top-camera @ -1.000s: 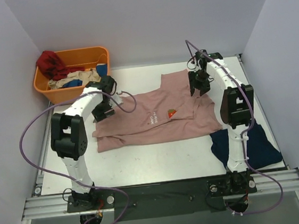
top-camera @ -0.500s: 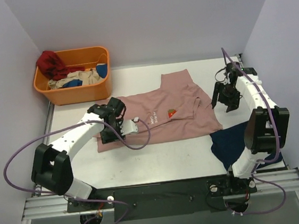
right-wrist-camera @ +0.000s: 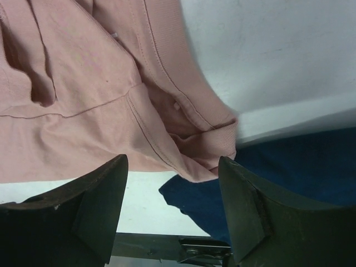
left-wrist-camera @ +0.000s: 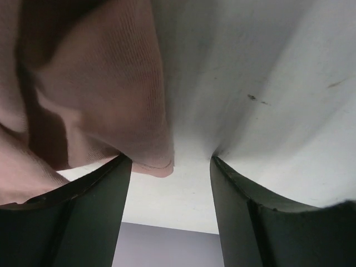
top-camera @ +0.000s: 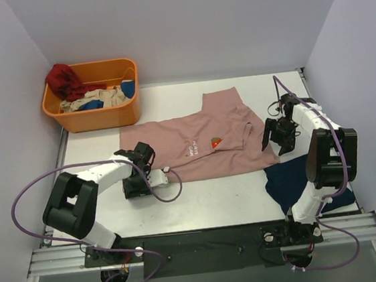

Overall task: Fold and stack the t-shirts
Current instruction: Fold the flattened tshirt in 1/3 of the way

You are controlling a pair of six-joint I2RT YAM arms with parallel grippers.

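While the white table (top-camera: 207,199) carries both shirts, the dusty-pink t-shirt (top-camera: 188,137) lies spread across its middle, print up. The navy t-shirt (top-camera: 286,181) sits bunched at the near right, touching the pink one's corner. An orange bin (top-camera: 71,117) at the far left holds red, beige and blue clothes (top-camera: 92,97). The left gripper (left-wrist-camera: 169,161), fingers apart, straddles the pink shirt's near-left hem. The right gripper (right-wrist-camera: 172,161), fingers also apart, hangs over its right corner.

first t-shirt (top-camera: 196,150) centre, second t-shirt (top-camera: 280,182) near-right, basket (top-camera: 105,116) far-left
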